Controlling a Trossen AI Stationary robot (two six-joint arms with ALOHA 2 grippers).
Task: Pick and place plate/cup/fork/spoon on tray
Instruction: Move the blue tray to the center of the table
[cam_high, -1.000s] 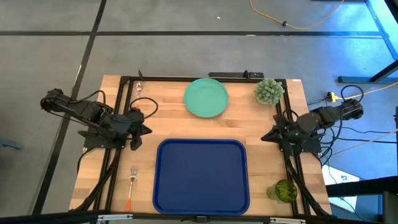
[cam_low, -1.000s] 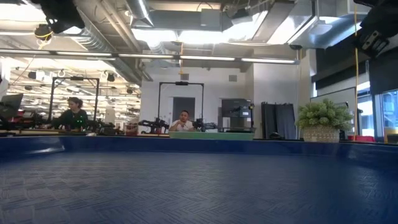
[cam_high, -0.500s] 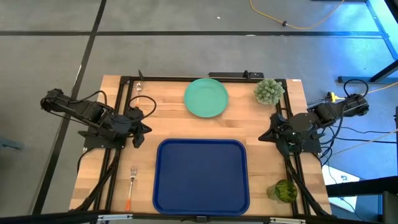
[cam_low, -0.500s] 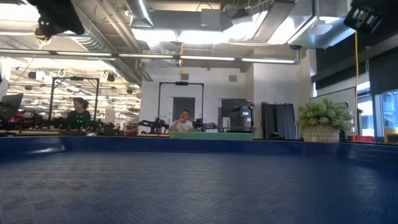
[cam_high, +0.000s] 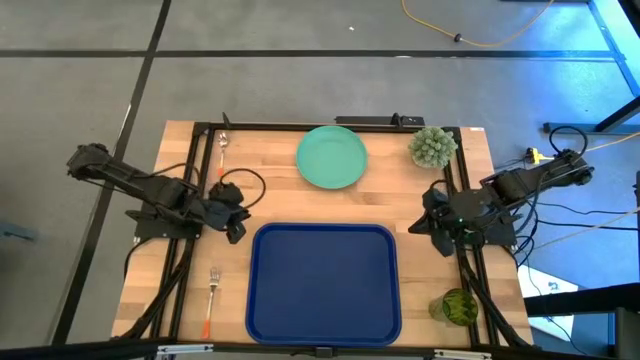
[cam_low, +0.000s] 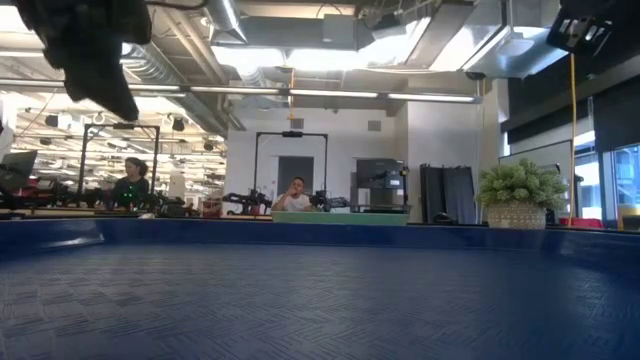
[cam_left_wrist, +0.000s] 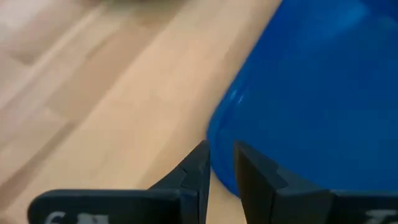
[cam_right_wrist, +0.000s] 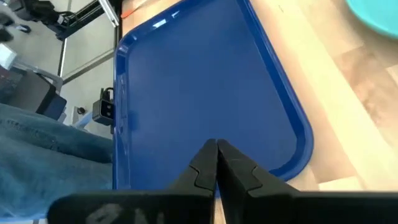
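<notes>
The dark-blue tray (cam_high: 323, 283) lies at the table's near middle. The mint-green plate (cam_high: 332, 156) lies flat at the far middle. The dark-green cup (cam_high: 459, 306) stands at the near right, beside the tray. The fork (cam_high: 211, 298) lies at the near left, and the spoon (cam_high: 222, 145) at the far left. My left gripper (cam_high: 240, 222) hovers by the tray's far left corner (cam_left_wrist: 224, 124), its fingers a narrow gap apart and empty. My right gripper (cam_high: 415, 226) is shut and empty by the tray's far right corner (cam_right_wrist: 298, 137).
A spiky pale-green ball plant (cam_high: 433, 146) stands at the far right, beside the plate. A black frame runs along the table's left, right and far edges. Bare wood lies between the plate and the tray. People show in the room behind the table in the low view.
My left gripper has moved toward the table's right and near edges, to the tray's far left corner, and shows lower in the low view. My right gripper has moved toward the table's left edge, to the tray's far right corner. No object has moved.
</notes>
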